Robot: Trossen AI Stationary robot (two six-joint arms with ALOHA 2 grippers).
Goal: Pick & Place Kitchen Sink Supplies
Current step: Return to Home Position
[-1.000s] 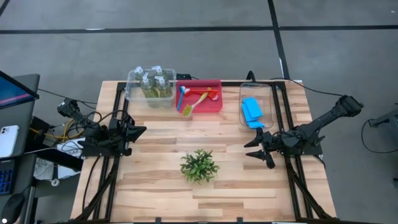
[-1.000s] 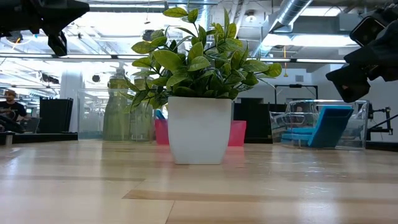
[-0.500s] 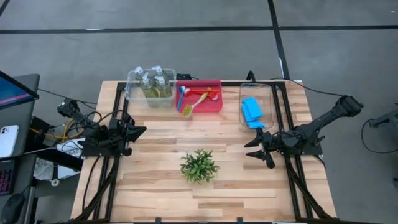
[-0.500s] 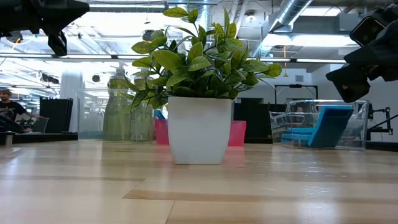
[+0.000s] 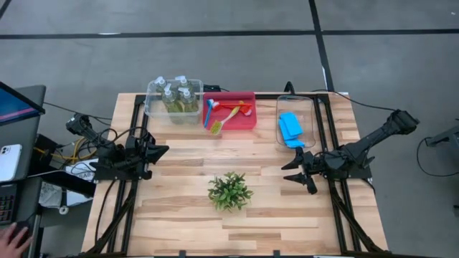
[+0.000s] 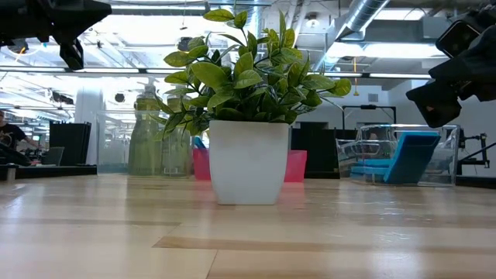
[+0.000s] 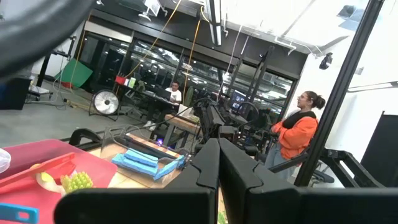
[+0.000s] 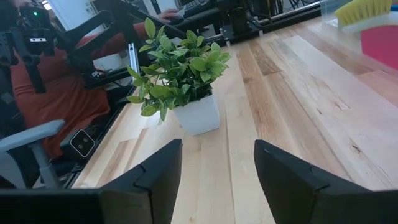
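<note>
Sponges (image 5: 290,129), flat and light blue, lie together inside clear bin (image 5: 309,118).

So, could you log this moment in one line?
bottles: left clear bin | brushes: red bin | sponges: right clear bin | left fingers shut | right fingers open

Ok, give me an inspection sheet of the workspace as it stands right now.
Surface: wooden table, holding three bins and a plant.
Job's things: bottles in the left clear bin; brushes in the red bin; blue sponges in the right clear bin.
Clutter: potted plant mid-table.
Grippers: left gripper shut, holding nothing; right gripper open, holding nothing; both apart from the bins.
Cables: loose bundle off the table's left edge.
Surroundings: a hand at a desk; person in orange beyond.
</note>
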